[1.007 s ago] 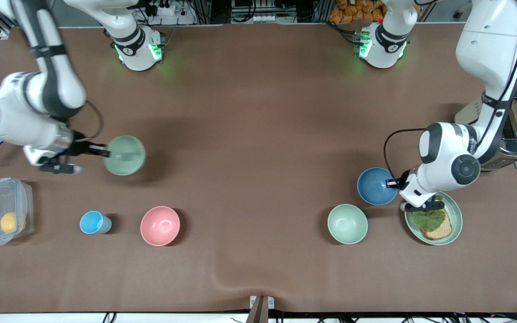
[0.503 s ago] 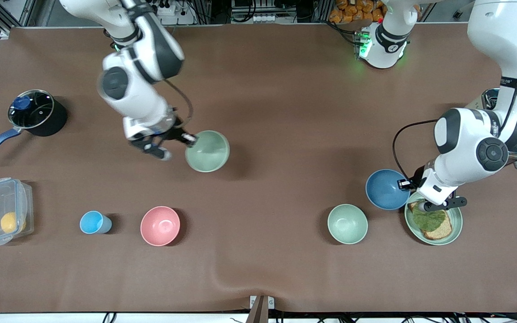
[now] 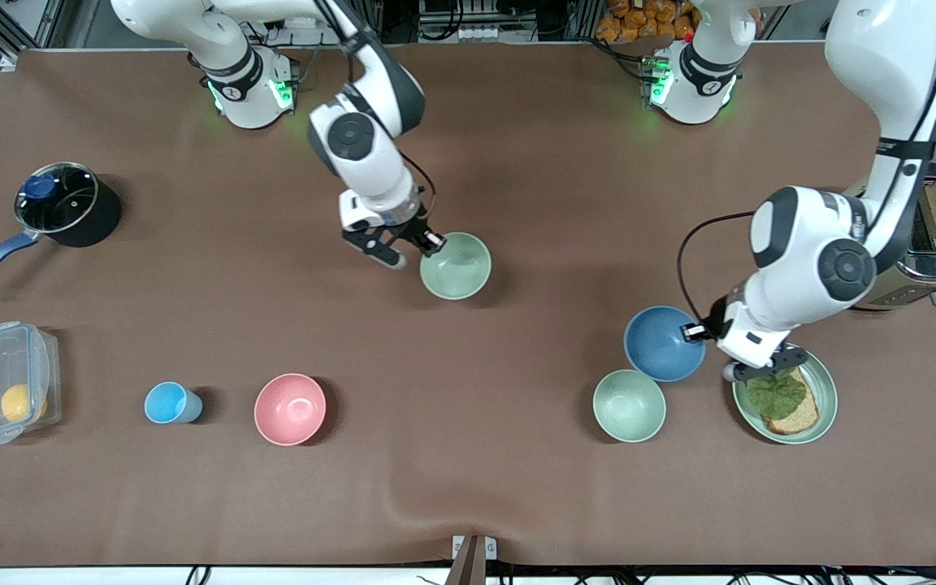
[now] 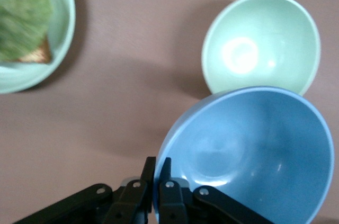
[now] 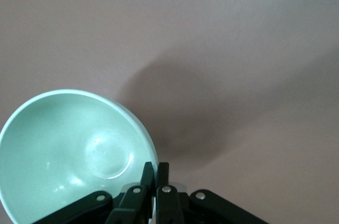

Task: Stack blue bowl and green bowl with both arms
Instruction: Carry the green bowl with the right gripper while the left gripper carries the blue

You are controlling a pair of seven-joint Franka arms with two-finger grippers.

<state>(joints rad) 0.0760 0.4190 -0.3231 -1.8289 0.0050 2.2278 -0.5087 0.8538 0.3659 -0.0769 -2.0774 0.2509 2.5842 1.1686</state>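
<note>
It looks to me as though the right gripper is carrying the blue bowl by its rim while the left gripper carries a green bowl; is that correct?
Not quite: the bowls are swapped. The right wrist view shows the right gripper shut on the green bowl at its rim, and the left wrist view shows the left gripper shut on the blue bowl. Both are carried by the rim.

Glossy blue bowl and green bowl, smooth inside.

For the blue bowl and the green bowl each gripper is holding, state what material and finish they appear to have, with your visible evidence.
Blue bowl, in the left gripper: probably glossy plastic or melamine; even colour, thin rim, bright, sharp highlights inside. Ceramic cannot be excluded.

Green bowl, in the right gripper: seemingly the same material, pale sage with a glossy finish; small bright reflections, smooth shiny inside.
</note>
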